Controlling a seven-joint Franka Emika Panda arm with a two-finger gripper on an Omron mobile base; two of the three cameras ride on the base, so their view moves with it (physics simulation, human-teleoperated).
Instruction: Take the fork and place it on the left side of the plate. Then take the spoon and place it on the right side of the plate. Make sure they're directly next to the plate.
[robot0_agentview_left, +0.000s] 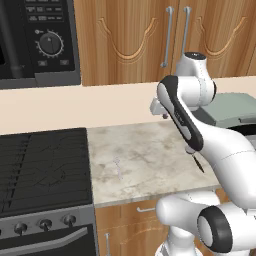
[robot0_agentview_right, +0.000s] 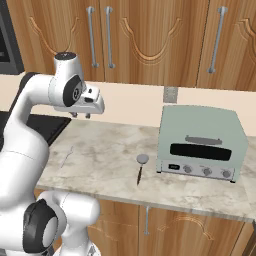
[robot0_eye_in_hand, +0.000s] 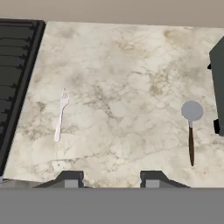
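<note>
The pale fork lies flat on the marble counter near the stove, tines pointing away from the front edge; it also shows as the fork and the fork. The spoon, with a grey bowl and a dark brown handle, lies to the right beside the toaster oven; the spoon is in plain sight from the right, while the spoon is partly behind my arm. My gripper hangs high above the counter between the two, open and holding nothing, also seen as the gripper. The plate is out of view.
A black stove borders the counter on the left. A pale green toaster oven stands at the right. A microwave and wooden cabinets hang above the back wall. The counter's front edge runs close to both utensils.
</note>
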